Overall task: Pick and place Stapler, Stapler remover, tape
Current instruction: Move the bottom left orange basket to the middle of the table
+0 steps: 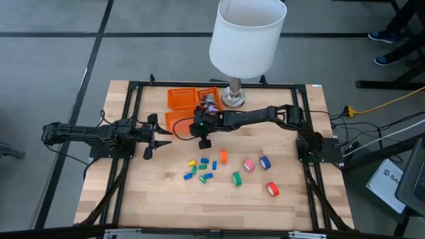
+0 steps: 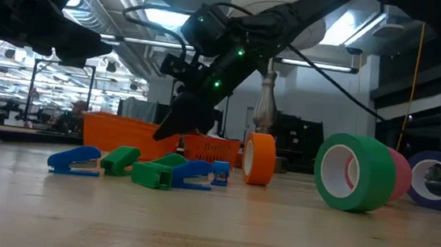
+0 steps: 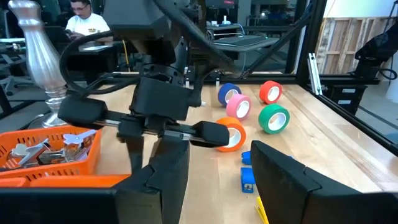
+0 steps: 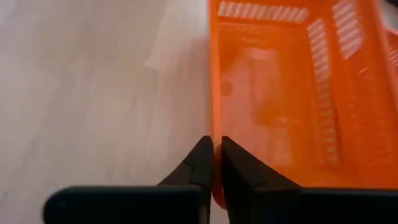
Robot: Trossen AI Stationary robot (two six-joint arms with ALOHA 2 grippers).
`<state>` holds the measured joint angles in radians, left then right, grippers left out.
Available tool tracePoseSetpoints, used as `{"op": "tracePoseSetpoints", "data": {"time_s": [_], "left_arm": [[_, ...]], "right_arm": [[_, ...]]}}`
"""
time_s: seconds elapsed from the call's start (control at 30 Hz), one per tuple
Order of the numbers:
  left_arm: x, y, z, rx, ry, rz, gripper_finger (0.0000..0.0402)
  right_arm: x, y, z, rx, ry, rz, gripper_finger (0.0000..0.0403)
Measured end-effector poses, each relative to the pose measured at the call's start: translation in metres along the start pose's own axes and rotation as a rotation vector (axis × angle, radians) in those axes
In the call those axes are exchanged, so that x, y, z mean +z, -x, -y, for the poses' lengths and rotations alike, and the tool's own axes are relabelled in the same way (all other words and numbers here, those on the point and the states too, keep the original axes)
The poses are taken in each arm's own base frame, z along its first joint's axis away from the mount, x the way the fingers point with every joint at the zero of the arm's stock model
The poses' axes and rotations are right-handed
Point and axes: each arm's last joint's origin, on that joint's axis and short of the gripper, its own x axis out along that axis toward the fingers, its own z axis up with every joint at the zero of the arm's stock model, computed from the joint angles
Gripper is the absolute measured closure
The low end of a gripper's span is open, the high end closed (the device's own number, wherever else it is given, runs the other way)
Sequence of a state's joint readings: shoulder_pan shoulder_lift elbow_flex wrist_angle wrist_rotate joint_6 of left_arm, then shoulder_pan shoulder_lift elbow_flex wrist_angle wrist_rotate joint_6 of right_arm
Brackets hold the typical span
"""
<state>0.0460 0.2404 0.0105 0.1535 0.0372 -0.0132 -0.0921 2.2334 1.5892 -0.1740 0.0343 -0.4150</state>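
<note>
Looking straight down, the wooden bench (image 1: 265, 199) carries three orange baskets (image 1: 180, 98) near its far edge, beside a silver lamp base (image 1: 233, 97) under a white shade (image 1: 247, 34). The right tool (image 1: 204, 142) reaches across to the middle of the bench, just by the nearest basket; the left tool (image 1: 156, 136) waits at the left side, fingers spread. Toward the near edge lie the tape rolls: orange tape (image 1: 224, 157), pink tape (image 1: 248, 165), blue tape (image 1: 265, 162), green tape (image 1: 236, 178) and red tape (image 1: 272, 189), all apart from one another, and a cluster of small blue, green and yellow staplers (image 1: 199, 169) to their left

At bench height, the right tool (image 2: 173, 123) hangs in front of the baskets (image 2: 122, 134), tips pointing down, above blue and green staplers (image 2: 151, 169). The orange tape (image 2: 258, 159) stands on edge; the green tape (image 2: 354, 173) partly hides the pink one, with the blue tape (image 2: 440, 180) at the right

From the left wrist, its own fingers (image 3: 168, 180) stand wide apart, empty. One basket (image 3: 50, 149) holds metal staple removers (image 3: 74, 142). A person sits in the room behind

From the right wrist, the right tool (image 4: 215, 167) is pressed together, pinching the rim of an orange basket (image 4: 292, 93)
</note>
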Motion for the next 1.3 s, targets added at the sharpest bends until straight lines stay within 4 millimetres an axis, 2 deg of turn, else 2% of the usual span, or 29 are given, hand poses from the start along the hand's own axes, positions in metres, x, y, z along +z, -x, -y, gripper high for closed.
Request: {"op": "tracePoseSetpoints", "data": {"time_s": [0.23,0.4,0.7,0.87,0.97,1.1,1.3], "left_arm": [[0.0,0.0,0.0,0.0,0.0,0.0,0.0233],[0.0,0.0,0.0,0.0,0.0,0.0,0.0233],[0.0,0.0,0.0,0.0,0.0,0.0,0.0233],[0.0,0.0,0.0,0.0,0.0,0.001,0.0233],[0.0,0.0,0.0,0.001,0.0,0.0,0.0233],[0.0,0.0,0.0,0.001,0.0,0.0,0.0233],[0.0,0.0,0.0,0.001,0.0,0.0,0.0233]], "right_arm": [[0.002,0.005,-0.009,0.043,-0.021,-0.029,0.038],[0.011,0.022,-0.021,0.12,-0.031,-0.041,0.0389],[0.012,0.063,-0.02,0.17,-0.154,-0.183,0.0392],[0.001,0.064,-0.023,0.265,-0.146,-0.246,0.0389],[-0.017,0.06,-0.025,0.295,-0.172,-0.289,0.0389],[-0.033,0.067,-0.022,0.277,-0.234,-0.285,0.0389],[-0.05,0.1,-0.015,0.208,-0.281,-0.262,0.0389]]}}
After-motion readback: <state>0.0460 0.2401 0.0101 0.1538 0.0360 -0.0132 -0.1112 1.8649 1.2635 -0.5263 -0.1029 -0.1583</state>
